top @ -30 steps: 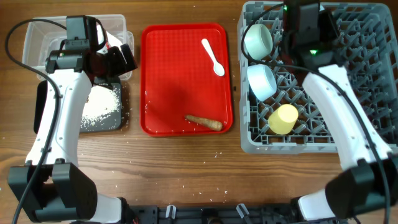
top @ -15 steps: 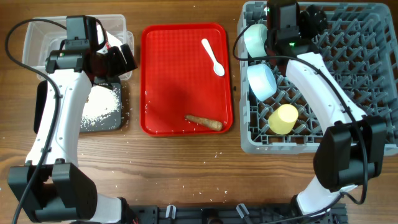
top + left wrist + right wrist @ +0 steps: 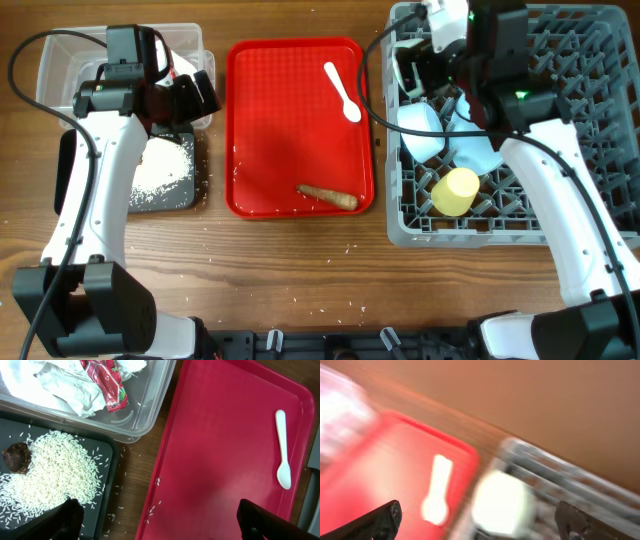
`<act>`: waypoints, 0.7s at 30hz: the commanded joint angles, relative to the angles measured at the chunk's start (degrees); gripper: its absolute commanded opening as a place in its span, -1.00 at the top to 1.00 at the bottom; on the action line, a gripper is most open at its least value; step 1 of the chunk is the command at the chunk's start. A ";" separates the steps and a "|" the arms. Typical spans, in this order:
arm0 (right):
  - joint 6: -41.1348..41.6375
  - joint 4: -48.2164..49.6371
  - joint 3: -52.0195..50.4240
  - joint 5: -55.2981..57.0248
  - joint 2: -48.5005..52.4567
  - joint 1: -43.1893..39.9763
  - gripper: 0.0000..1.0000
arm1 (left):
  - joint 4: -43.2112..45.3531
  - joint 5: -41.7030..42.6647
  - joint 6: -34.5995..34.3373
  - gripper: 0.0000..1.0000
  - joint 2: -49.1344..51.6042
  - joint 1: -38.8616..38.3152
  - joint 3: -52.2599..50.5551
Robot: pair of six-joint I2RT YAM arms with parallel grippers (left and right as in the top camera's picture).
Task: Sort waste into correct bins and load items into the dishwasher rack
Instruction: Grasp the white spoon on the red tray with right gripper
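The white spoon (image 3: 342, 90) and the carrot-like root (image 3: 328, 196) lie on the red tray (image 3: 260, 120). In the grey rack (image 3: 590, 120) sit the light blue bowl (image 3: 420, 125), the yellow cup (image 3: 455, 190) and a pale round piece (image 3: 478, 155) leaning among the pegs. My right gripper (image 3: 408, 68) hovers open at the rack's far-left corner. Its blurred view shows the spoon (image 3: 437, 492) and the pale green bowl (image 3: 500, 502). My left gripper (image 3: 160, 525) is open and empty over the gap between the black tray (image 3: 107, 447) and the red tray.
The clear tub (image 3: 150, 405) holds tissue (image 3: 55, 385) and the red wrapper (image 3: 105, 385). Rice (image 3: 60, 470) and a dark lump (image 3: 16, 456) lie in the black tray. Stray grains dot the wood and the red tray's left edge.
The right gripper has opened, and its arm has swung forward and left over the rack's left side. A pale round piece now shows beside the blue bowl. The left arm has stayed still.
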 commanded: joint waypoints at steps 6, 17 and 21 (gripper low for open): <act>21.46 8.81 2.75 -3.28 12.41 8.37 -0.83 | 0.04 0.68 -0.28 -1.00 -0.52 0.37 -0.33; 19.91 -2.34 19.54 8.79 40.02 12.09 -0.40 | 0.04 0.68 -0.28 -1.00 -0.52 0.37 -0.33; 20.20 -2.64 19.50 8.81 44.15 11.89 -0.27 | 0.04 0.68 -0.28 -1.00 -0.52 0.37 -0.33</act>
